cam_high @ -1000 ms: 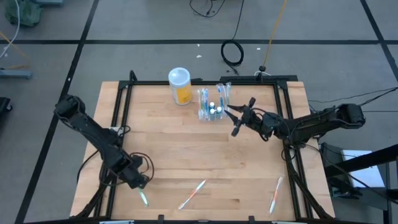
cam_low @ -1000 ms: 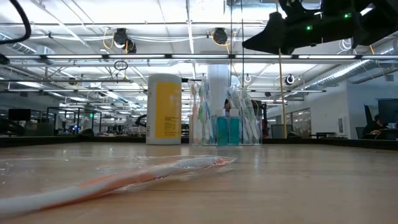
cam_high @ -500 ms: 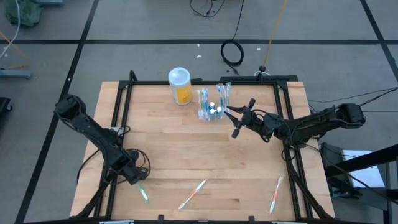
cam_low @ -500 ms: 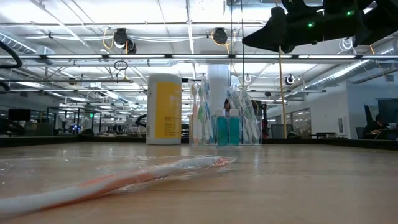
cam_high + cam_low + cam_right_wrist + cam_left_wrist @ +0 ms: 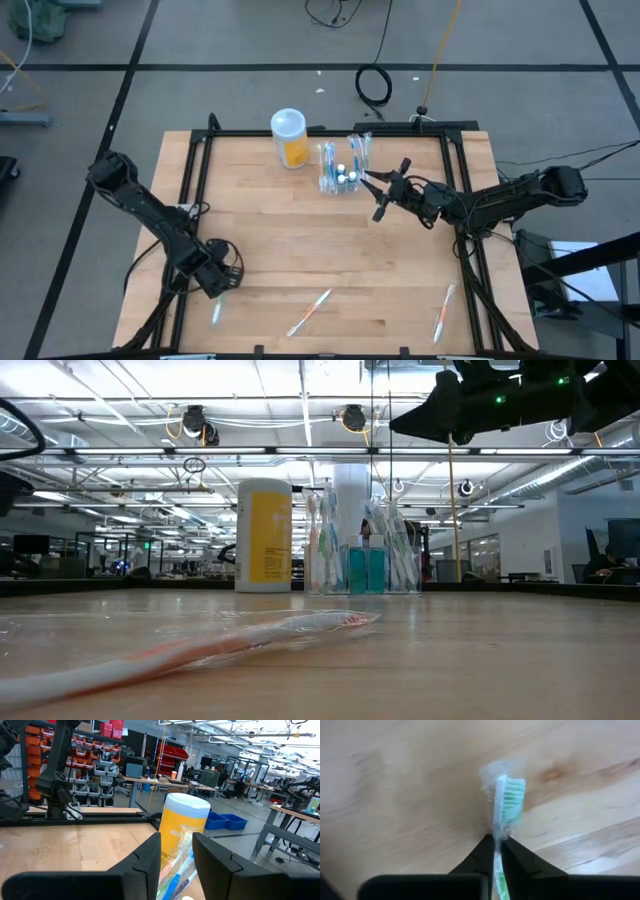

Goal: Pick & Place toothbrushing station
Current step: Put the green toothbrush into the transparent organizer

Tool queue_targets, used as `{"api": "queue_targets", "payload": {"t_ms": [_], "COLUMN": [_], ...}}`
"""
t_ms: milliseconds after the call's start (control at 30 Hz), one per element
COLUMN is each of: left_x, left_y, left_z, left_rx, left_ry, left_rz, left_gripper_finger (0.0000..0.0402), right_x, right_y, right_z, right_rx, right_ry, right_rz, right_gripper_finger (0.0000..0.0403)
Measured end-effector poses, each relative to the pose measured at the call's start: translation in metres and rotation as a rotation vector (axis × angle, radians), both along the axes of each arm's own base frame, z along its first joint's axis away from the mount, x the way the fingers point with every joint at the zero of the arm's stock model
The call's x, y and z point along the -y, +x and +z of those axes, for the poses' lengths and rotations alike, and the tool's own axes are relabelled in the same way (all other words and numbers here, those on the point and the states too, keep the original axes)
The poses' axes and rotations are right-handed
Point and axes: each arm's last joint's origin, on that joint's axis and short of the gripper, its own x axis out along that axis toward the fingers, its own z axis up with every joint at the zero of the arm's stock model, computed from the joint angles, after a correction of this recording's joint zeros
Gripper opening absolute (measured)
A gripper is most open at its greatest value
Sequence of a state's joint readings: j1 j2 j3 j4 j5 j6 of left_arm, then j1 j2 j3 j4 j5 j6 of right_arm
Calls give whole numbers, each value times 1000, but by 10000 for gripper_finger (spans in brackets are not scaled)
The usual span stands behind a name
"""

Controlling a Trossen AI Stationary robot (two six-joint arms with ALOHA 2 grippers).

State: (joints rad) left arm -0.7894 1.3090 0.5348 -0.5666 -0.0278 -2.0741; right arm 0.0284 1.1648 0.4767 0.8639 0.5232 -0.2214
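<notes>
left gripper (image 5: 496,845) jaws pinch a green toothbrush (image 5: 508,805), lower left; the station (image 5: 342,172) holds several, two lie loose; right gripper (image 5: 385,190) jaws part-open, empty.

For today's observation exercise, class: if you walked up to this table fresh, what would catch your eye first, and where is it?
First, the left gripper near the table's front left corner, shut on a wrapped green toothbrush. Next, the right gripper at the back, poised beside the see-through toothbrushing station full of brushes, with the yellow-orange canister next to it. Two more wrapped toothbrushes lie along the front edge.
</notes>
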Motion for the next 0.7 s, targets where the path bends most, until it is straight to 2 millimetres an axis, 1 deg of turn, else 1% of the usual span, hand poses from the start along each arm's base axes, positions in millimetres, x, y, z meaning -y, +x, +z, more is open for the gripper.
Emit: {"api": "queue_targets", "payload": {"t_ms": [67,167,300,400,533,633,700], "left_x": [-1,-3,-1,-3,-12,-25,-37], "left_y": [3,10,29,48,73,93,107], "left_z": [1,5,25,49,85,110,123], "left_rx": [22,103,274,449,638,679,672], "left_ry": [9,81,186,395,806,1063,1180], "left_rz": [24,31,0,-79,-102,-78,-65], "left_gripper_finger": [12,12,17,7,15,16,8], "right_x": [0,0,0,0,0,0,0], "right_y": [0,0,0,0,0,0,0], "right_z": [0,0,0,0,0,0,0], "right_rx": [0,0,0,-1,6,17,21], "right_ry": [0,0,0,0,13,33,39], "right_rz": [0,0,0,0,1,3,4], "right_gripper_finger": [102,102,102,102,102,102,102]}}
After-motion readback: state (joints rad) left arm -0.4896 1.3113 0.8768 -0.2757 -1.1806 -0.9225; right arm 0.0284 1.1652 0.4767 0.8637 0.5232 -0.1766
